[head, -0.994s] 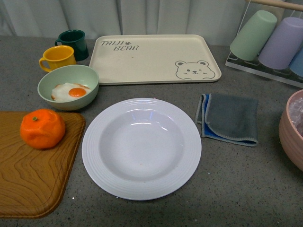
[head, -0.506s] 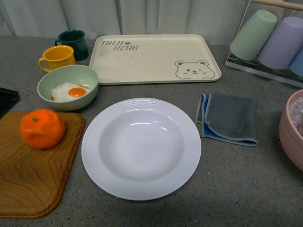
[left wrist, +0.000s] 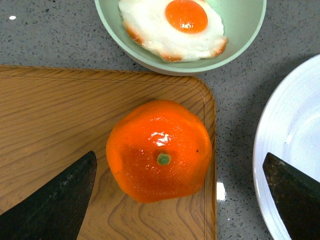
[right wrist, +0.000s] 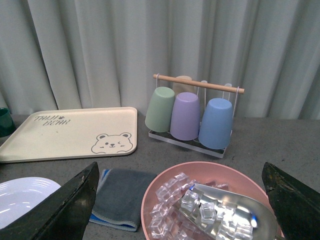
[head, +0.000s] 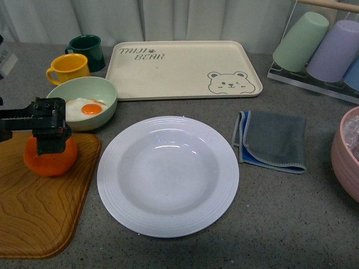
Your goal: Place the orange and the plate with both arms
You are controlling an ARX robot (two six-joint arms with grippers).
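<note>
- Front view: the black left gripper (head: 51, 140) hovers just over the lumpy bright orange mandarin (head: 50, 161), which sits on the brown wood-grain board (head: 33, 218) at near left. The large round white ridged plate (head: 168, 227) lies centre, just right of the board, with open grey counter (head: 280, 224) on its near and right sides.
- Left wrist view: its fingers (left wrist: 50, 202) stand spread either side of the mandarin, touching nothing. The fruit looks light, soft-skinned and apt to roll, so I would pinch gently across its middle. The pale green bowl of fried egg (left wrist: 242, 30) crowds its far side.
- Right wrist view: the black right gripper (right wrist: 180, 167) is spread and empty, over the pink bowl of ice (right wrist: 220, 165). The plate looks stiff, slick and breakable, and its wide rim seems the place to take it.
</note>
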